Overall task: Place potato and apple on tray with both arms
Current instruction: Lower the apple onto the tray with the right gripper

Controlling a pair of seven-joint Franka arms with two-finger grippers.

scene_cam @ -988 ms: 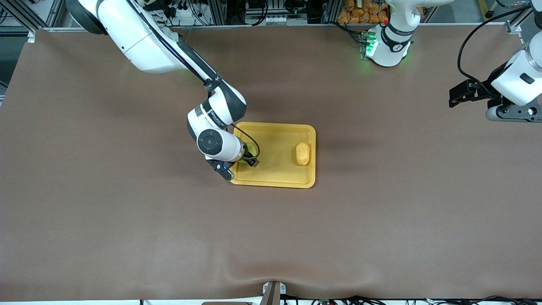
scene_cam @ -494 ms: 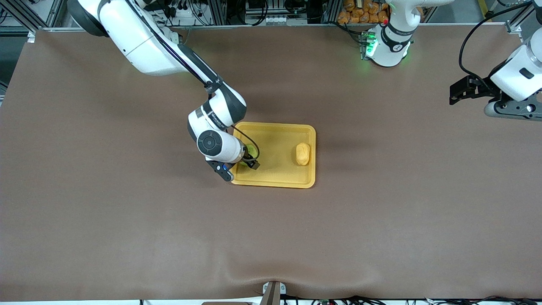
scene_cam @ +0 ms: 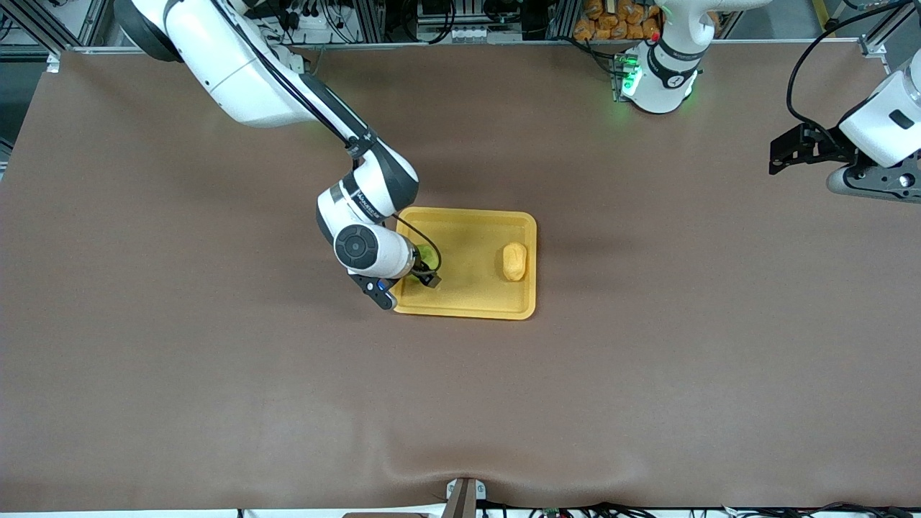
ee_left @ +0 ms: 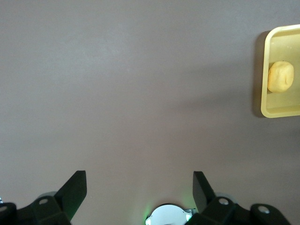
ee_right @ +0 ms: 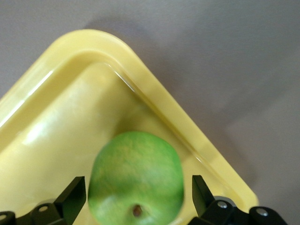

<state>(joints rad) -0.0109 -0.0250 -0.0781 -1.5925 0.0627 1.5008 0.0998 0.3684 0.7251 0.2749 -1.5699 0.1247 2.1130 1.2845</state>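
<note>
The yellow-orange tray (scene_cam: 475,237) lies mid-table. The yellow-tan potato (scene_cam: 514,261) rests on it at the end toward the left arm. The green apple (scene_cam: 426,254) sits midway along the tray's end toward the right arm, mostly hidden under the right wrist. My right gripper (scene_cam: 421,270) is low over it. In the right wrist view the apple (ee_right: 136,178) rests on the tray (ee_right: 70,108) between the spread fingers of the right gripper (ee_right: 139,192), with gaps on both sides. My left gripper (scene_cam: 781,155) is open and empty, raised over bare table at the left arm's end. Its wrist view (ee_left: 139,187) shows the potato (ee_left: 280,77) and tray (ee_left: 281,110).
The brown table cover (scene_cam: 216,374) is bare round the tray. Another arm's green-lit base (scene_cam: 658,79) stands at the table's edge by the robots, with cables and orange items beside it.
My left gripper has barely moved. My right gripper has stayed low over the apple on the tray, barely shifting.
</note>
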